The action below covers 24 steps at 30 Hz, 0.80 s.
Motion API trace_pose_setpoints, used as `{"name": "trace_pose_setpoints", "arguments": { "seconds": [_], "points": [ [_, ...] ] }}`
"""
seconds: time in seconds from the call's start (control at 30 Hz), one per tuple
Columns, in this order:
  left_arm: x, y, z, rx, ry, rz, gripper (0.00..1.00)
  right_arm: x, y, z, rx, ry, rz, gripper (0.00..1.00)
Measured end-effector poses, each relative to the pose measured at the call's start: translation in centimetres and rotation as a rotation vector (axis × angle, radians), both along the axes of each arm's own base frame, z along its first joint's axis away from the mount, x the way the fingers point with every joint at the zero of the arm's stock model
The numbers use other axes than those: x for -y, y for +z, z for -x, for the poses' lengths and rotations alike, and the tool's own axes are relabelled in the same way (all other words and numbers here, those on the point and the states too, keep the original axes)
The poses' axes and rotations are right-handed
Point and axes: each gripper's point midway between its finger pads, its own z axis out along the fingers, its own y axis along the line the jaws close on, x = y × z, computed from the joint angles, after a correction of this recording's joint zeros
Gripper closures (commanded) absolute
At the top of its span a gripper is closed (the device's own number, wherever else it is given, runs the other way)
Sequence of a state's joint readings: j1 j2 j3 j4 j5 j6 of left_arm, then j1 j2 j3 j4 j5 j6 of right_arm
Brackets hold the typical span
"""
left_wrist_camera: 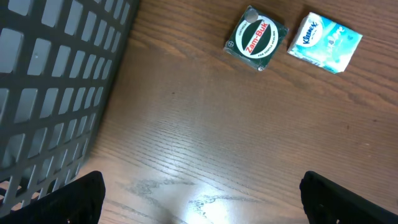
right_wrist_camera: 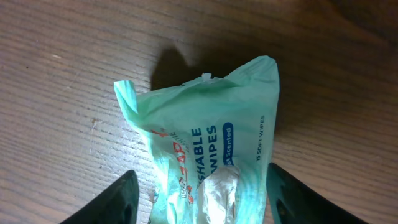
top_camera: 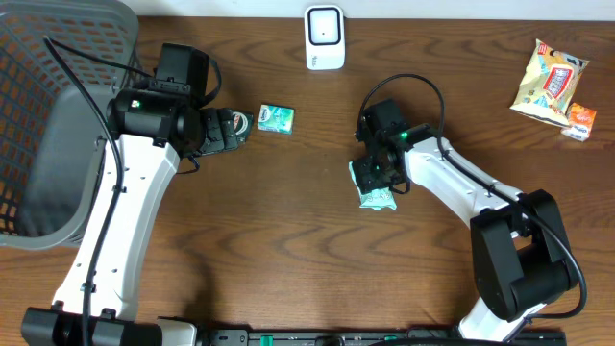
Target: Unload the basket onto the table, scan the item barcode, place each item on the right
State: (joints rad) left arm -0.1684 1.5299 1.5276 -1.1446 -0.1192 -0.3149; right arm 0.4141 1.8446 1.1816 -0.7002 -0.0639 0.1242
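1. From above, the wipes pack (top_camera: pixel 375 198) lies on the counter (top_camera: pixel 288 250), near the middle and a bit to the right. The right claw (top_camera: pixel 378 179) sits right over it and hides most of it. The white scanner (top_camera: pixel 325 37) stands at the far edge, well apart from the pack. The left claw (top_camera: pixel 231 130) hovers near the gray basket (top_camera: pixel 58 115). A snack bag (top_camera: pixel 550 82) lies far off in the right corner.
2. In the left wrist view, the left claw is spread wide and holds nothing. Bare wood is under it. Farther out lie a square Zam-Buk box (left_wrist_camera: pixel 255 38) and a Kleenex pack (left_wrist_camera: pixel 324 42), just beside each other. The wipes pack is not in this view.
3. In the right wrist view, the pack is thin mint-green plastic, puffy and crinkled.
   - It looks light and squashy, and the film may be slippery.
   - The right claw's fingers (right_wrist_camera: pixel 118 199) stand one on each side of the pack's lower part, about half spread.
   - I cannot tell if they squeeze it yet.
   - I think the fat middle is the best place to hold, because the ends are only floppy film.
4. Some things are hard to see.
   - No barcode shows on the top side, so it may be underneath.
   - The near end of the pack is cut off.
   - Some of the printed words are crumpled or cut off.
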Motion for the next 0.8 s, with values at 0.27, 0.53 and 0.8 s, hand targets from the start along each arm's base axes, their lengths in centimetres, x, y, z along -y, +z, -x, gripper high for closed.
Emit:
{"name": "trace_pose_setpoints", "arguments": {
  "seconds": [0.27, 0.53, 0.8],
  "points": [
    [0.0, 0.0, 0.0, 0.0, 0.0, 0.0, 0.01, 0.23, -0.63, 0.2, 0.004, 0.002, 0.006, 0.74],
    [0.01, 0.0, 0.0, 0.0, 0.0, 0.0, 0.01, 0.04, -0.76, 0.01, 0.01, -0.045, -0.008, 0.9],
    [0.0, 0.0, 0.0, 0.0, 0.0, 0.0, 0.01, -0.71, -0.51, -0.34, 0.039, -0.054, -0.017, 0.99]
  ]
}}
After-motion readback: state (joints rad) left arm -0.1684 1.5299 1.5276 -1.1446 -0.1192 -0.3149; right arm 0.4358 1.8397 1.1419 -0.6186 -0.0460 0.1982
